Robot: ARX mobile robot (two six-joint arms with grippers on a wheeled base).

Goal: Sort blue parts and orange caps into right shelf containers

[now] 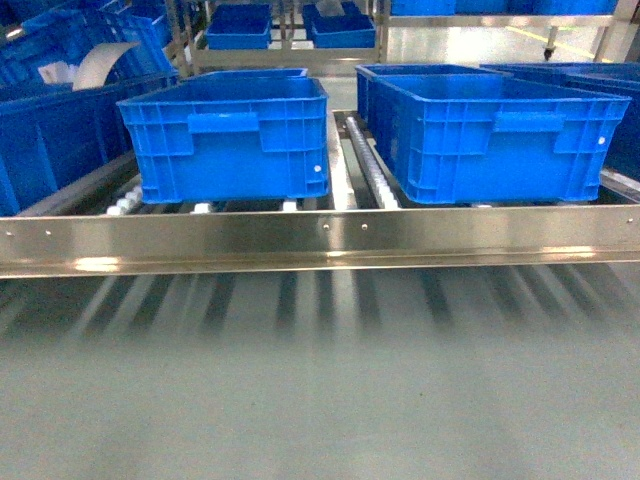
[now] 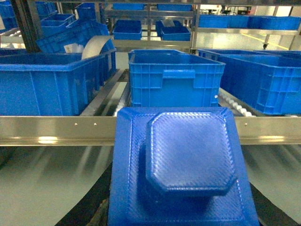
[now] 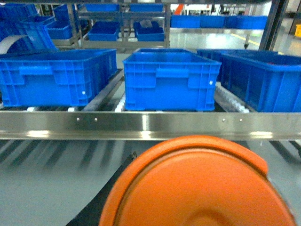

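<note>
A square blue part (image 2: 188,165) with a raised octagonal boss fills the bottom of the left wrist view. My left gripper (image 2: 183,212) is shut on it, its dark fingers (image 2: 91,209) mostly hidden beneath. A round orange cap (image 3: 197,188) fills the bottom of the right wrist view, held by my right gripper (image 3: 197,216). Both sit just short of the steel shelf (image 1: 320,235). On its rollers stand two blue containers, the left one (image 1: 230,135) and the right one (image 1: 490,130). Neither gripper shows in the head view.
A steel front rail (image 2: 56,129) crosses each wrist view, with a roller track (image 1: 370,165) between the two crates. More blue crates (image 1: 50,130) stand on the left and on back racks (image 1: 240,25). A white curved sheet (image 1: 100,60) lies in one.
</note>
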